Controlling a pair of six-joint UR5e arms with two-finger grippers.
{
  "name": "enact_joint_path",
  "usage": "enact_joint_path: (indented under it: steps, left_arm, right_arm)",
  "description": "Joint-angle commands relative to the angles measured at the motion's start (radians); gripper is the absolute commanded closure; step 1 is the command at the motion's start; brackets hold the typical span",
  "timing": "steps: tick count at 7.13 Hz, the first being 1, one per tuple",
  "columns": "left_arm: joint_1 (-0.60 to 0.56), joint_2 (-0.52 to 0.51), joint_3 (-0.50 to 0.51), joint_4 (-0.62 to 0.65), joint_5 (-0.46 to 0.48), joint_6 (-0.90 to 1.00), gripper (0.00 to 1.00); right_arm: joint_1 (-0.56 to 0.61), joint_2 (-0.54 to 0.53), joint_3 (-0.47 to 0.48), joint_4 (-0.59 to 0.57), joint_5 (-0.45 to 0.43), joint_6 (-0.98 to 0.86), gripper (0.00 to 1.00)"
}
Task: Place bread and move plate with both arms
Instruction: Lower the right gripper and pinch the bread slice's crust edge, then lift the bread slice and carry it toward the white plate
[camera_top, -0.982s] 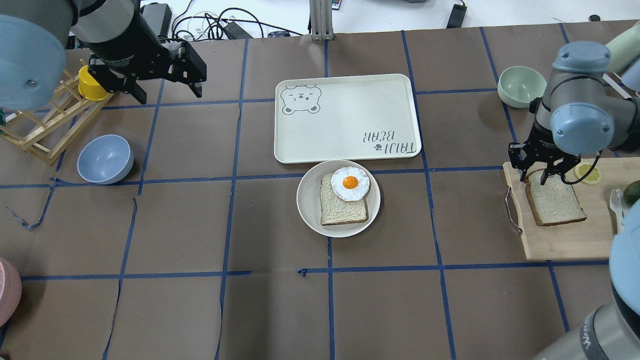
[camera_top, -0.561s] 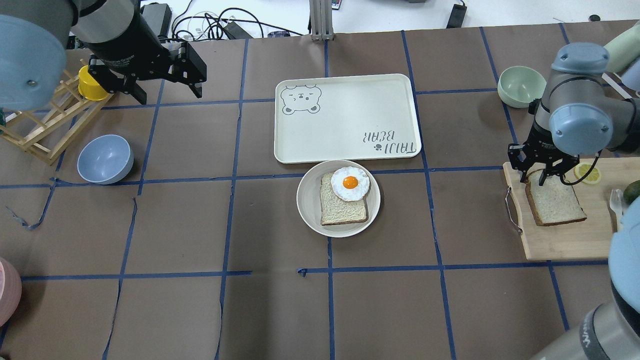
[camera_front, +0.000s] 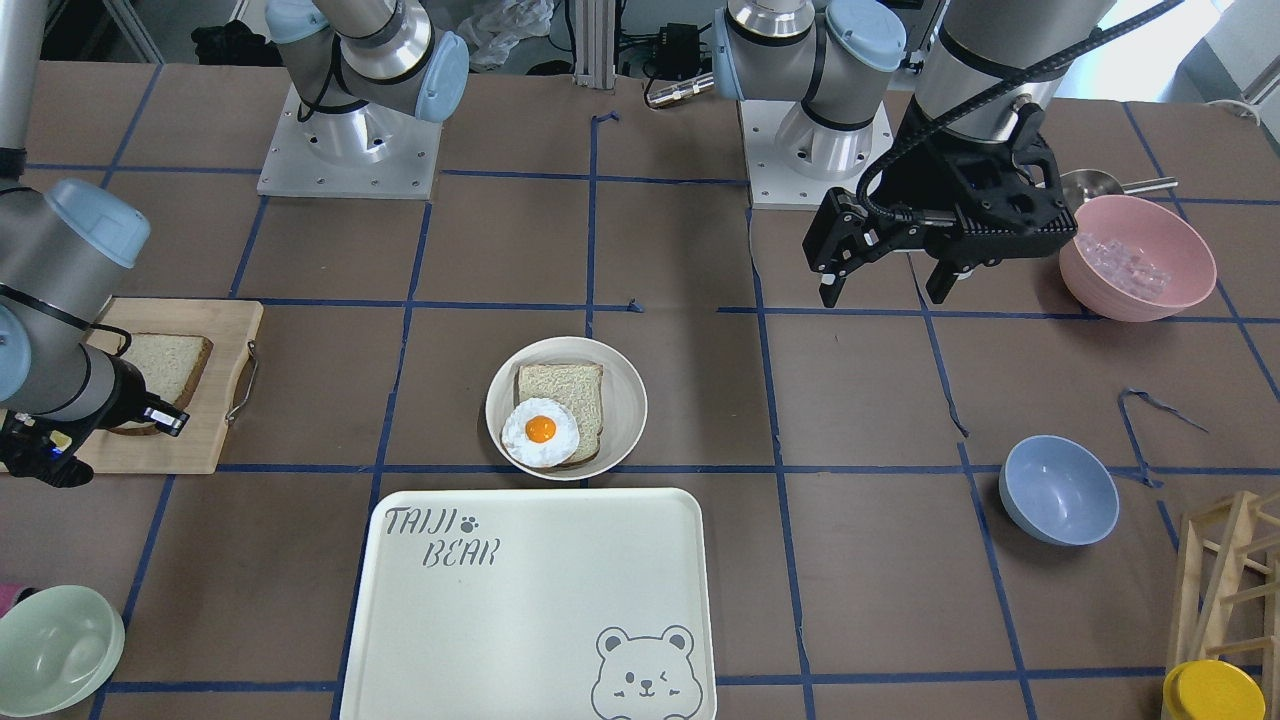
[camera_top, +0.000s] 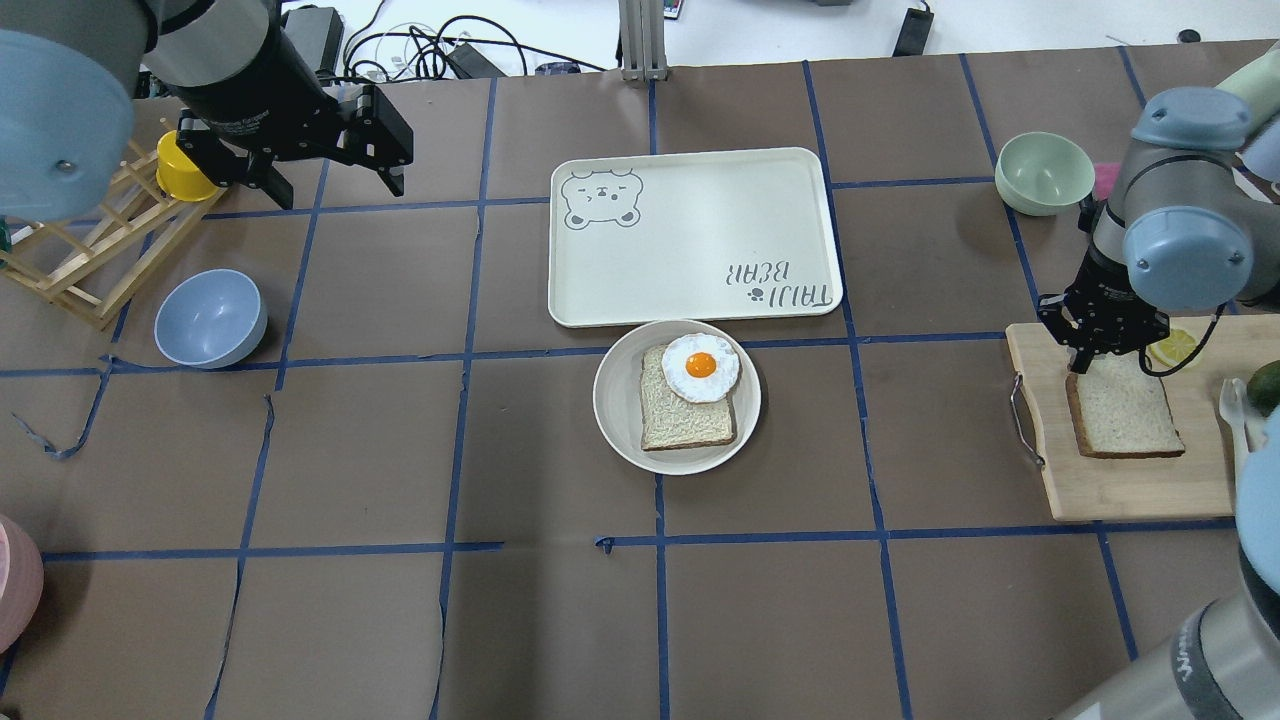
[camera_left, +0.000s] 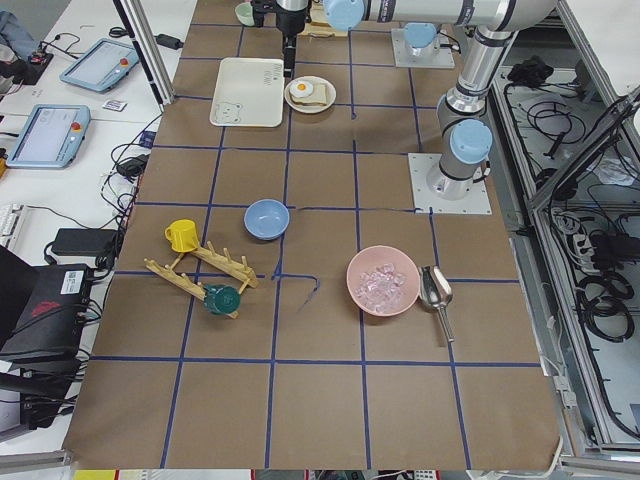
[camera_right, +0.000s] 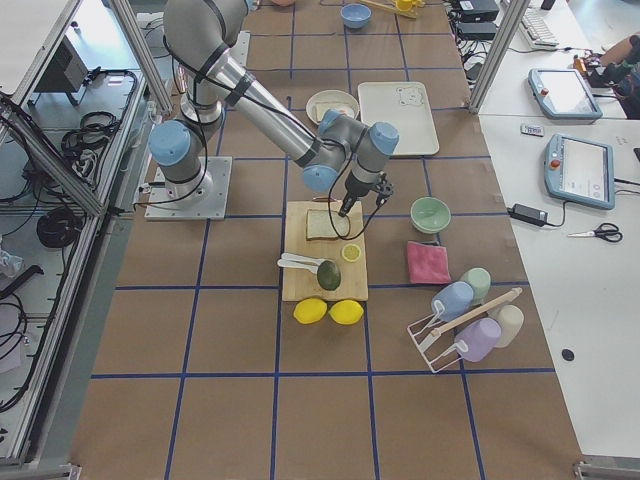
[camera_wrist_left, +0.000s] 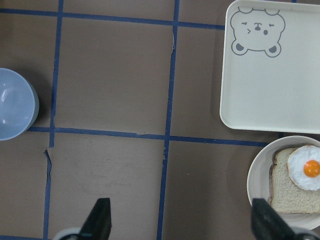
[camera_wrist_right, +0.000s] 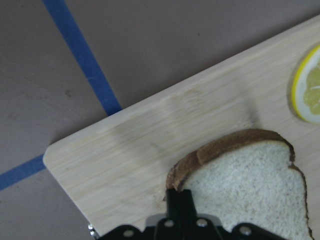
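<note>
The bread lies on a wooden cutting board at the right; it also shows in the front view and the right wrist view. My right gripper is shut on the bread's far crust edge, fingers together at its corner. The plate sits mid-table, holding a tanner slice with a fried egg. My left gripper is open and empty, high over the far left; the plate's rim shows at the right of its wrist view.
A bear-printed tray lies just beyond the plate. A green bowl stands beyond the board. A lemon slice and an avocado lie on the board. A blue bowl and a wooden rack are at the left.
My right gripper has turned, shifted right and shut on the bread's far edge. The bread has slid right and squared up on the board. The left arm has not moved.
</note>
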Motion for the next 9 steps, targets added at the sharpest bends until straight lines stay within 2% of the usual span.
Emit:
enact_joint_path:
  steps: [1,3,5,7,8,9]
  left_arm:
    - [0.000,0.000,-0.001,0.001,0.000,0.000,0.00]
    - [0.000,0.000,-0.001,0.001,0.000,0.000,0.00]
    - [0.000,0.000,-0.001,0.001,0.000,0.008,0.00]
    - [0.002,0.000,-0.001,0.001,0.002,0.008,0.00]
    - [0.002,0.000,-0.001,0.001,0.000,0.008,0.00]
    - [0.002,0.000,-0.001,0.001,0.000,0.009,0.00]
  right_arm:
    - [-0.005,-0.020,-0.009,0.016,0.000,0.006,1.00]
    - [-0.002,-0.063,-0.061,0.119,0.009,0.008,1.00]
    - [0.006,-0.078,-0.176,0.277,0.011,0.008,1.00]
    - [0.015,-0.078,-0.261,0.386,0.066,0.014,1.00]
    - [0.048,-0.087,-0.273,0.404,0.065,0.038,1.00]
    - [0.120,-0.107,-0.293,0.443,0.065,0.140,1.00]
